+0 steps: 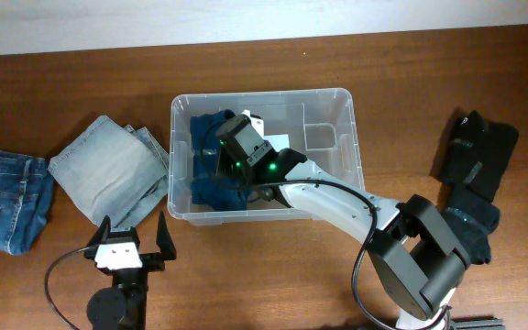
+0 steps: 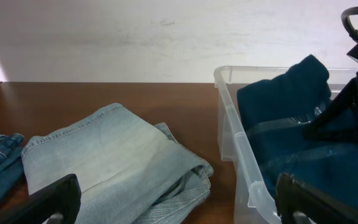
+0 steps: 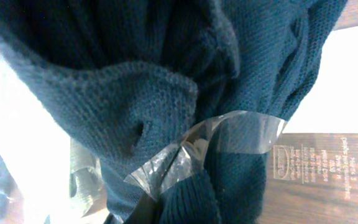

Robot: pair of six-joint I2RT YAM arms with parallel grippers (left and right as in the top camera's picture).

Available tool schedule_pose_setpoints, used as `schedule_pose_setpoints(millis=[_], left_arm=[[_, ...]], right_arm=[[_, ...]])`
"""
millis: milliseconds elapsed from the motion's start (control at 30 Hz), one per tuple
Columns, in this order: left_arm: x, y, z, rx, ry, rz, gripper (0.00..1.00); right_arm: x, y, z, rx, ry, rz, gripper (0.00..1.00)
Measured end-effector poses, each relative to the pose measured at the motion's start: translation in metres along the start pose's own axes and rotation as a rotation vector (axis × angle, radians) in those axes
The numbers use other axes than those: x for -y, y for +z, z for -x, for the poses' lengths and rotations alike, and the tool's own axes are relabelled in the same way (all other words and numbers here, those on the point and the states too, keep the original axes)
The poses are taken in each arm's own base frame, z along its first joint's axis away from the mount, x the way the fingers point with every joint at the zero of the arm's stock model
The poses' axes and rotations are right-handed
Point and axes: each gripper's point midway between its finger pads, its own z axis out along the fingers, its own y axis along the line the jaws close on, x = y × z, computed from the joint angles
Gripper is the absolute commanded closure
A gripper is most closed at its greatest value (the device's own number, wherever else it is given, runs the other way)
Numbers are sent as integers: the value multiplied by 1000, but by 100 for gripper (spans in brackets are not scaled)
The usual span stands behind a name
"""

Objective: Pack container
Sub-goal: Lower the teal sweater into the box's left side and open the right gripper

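Note:
The clear container (image 1: 351,128) stands mid-table, and its white base label shows in the right wrist view (image 3: 316,165). A dark blue knit sweater (image 1: 211,188) lies bunched in its left half. My right gripper (image 1: 216,158) reaches down into the container and is shut on the sweater (image 3: 135,93), which fills the right wrist view; the fingertips (image 3: 166,193) are mostly hidden by fabric. My left gripper (image 1: 134,240) is open and empty at the front edge, left of the container. From the left wrist, its jaws (image 2: 179,214) frame the folded light-blue jeans.
Folded light-blue jeans (image 1: 108,170) lie just left of the container, also in the left wrist view (image 2: 104,155). Darker blue jeans (image 1: 3,197) lie at the far left. Black garments (image 1: 475,160) are piled at the right. A small moulded compartment (image 1: 321,137) sits in the container's right half.

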Motion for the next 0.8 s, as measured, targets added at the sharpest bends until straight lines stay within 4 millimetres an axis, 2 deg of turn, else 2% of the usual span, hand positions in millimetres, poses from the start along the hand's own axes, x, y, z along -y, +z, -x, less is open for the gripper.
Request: schedule_pose_setpoints(millis=[200, 467, 500, 567, 800], left_arm=[[0, 0, 0, 0, 0, 0, 1], [0, 0, 0, 0, 0, 0, 1], [0, 0, 0, 0, 0, 0, 1], [0, 0, 0, 0, 0, 0, 0], [0, 0, 0, 0, 0, 0, 1]], right_arm=[[-3, 2, -4, -4, -8, 6, 96], [4, 13, -13, -31, -10, -13, 96], [4, 14, -14, -33, -9, -15, 91], [5, 15, -14, -35, -4, -18, 73], [6, 15, -16, -44, -21, -21, 41]])
